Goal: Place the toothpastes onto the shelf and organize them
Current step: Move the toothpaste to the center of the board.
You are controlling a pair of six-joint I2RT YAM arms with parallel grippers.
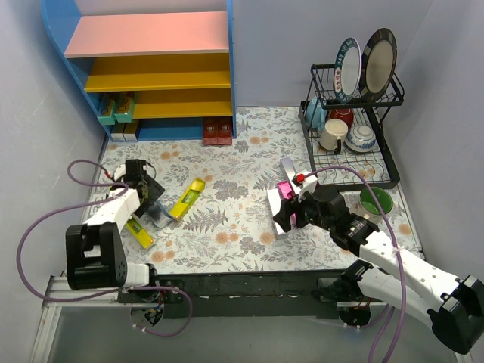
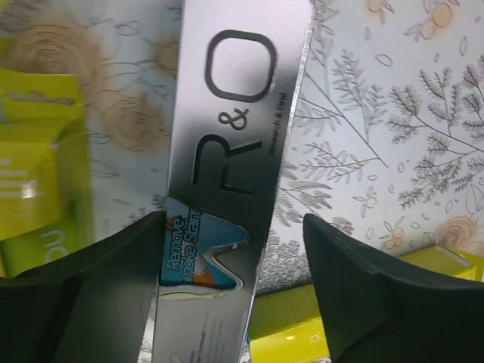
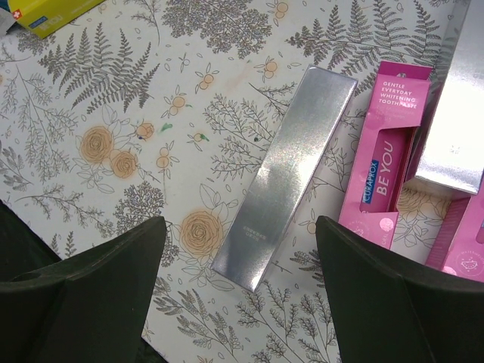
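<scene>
Floral tablecloth (image 1: 227,219), pale walls (image 1: 302,45). Left gripper (image 2: 233,227), unclosed, straddles a silver R&O box (image 2: 234,113); right gripper (image 3: 240,227) gapes above a plain silver box (image 3: 291,166) beside a pink Curaprox box (image 3: 386,159), "BE YOU".

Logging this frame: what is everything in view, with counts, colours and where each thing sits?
shelf: one, blue sides, pink top, yellow boards, far left
shelved toothpaste boxes: several, teal, pale and dark red, lowest levels; exact count unclear
yellow boxes: at least three, on the floral cloth, left side
silver box: one, between the left pincer's fingers
silver boxes: at least two, on the cloth, right of centre
pink boxes: at least two, beside those
dish rack: one, black wire, far right
plates: two, upright in the rack
cups: several, in the rack
green bowl: one, by the rack
left pincer: open, straddling the silver box
right pincer: open, above the silver boxes
</scene>
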